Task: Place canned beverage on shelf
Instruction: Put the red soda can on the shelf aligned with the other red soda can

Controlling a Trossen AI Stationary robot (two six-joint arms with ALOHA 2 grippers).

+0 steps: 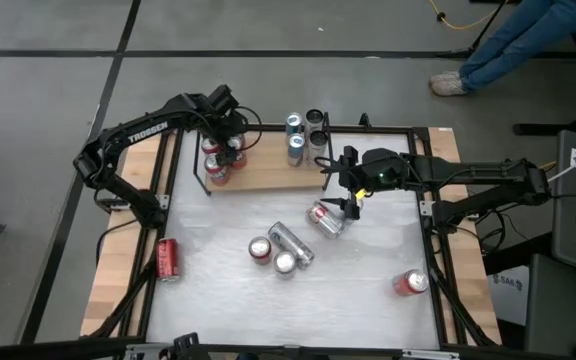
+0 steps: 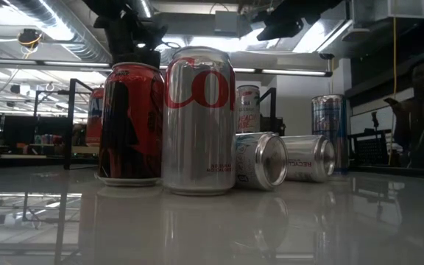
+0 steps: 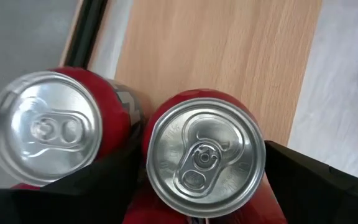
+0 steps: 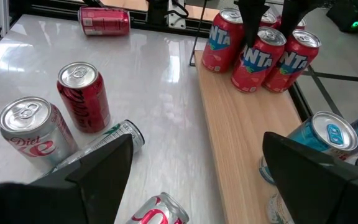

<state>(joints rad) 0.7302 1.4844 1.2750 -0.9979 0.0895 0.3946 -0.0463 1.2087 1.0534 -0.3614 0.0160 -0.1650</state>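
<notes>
Shelf: your landmark. Wooden board w/ black rails, at far edge of the white tabletop.
Left gripper: over shelf's left end. Wrist view shows fingers spread wide, one each side of a red can standing upright on the wood. You can't tell from frames whether pads touch it; can isn't lifted.
Red Fanta cans: cluster at shelf's left end, upright, touching each other. A second red can stands just beside the one between the fingers, next to the rail.
Blue/silver cans: upright, near shelf's right end, at its back edge; a dark can beside them.
Right gripper: in front of shelf's right half, above the tabletop. Fingers wide apart, nothing between them.
Tipped can by right gripper: on its side on tabletop, just in front of shelf's right half, below the gripper.
Centre group: slim silver can lying down, red Coke can and silver Diet Coke can upright beside it, well in front of shelf.
Stray cans: red can on its side, front-left of shelf, at table's left edge; red can upright, well front-right of shelf.
Person: legs on floor beyond shelf's right end.
</notes>
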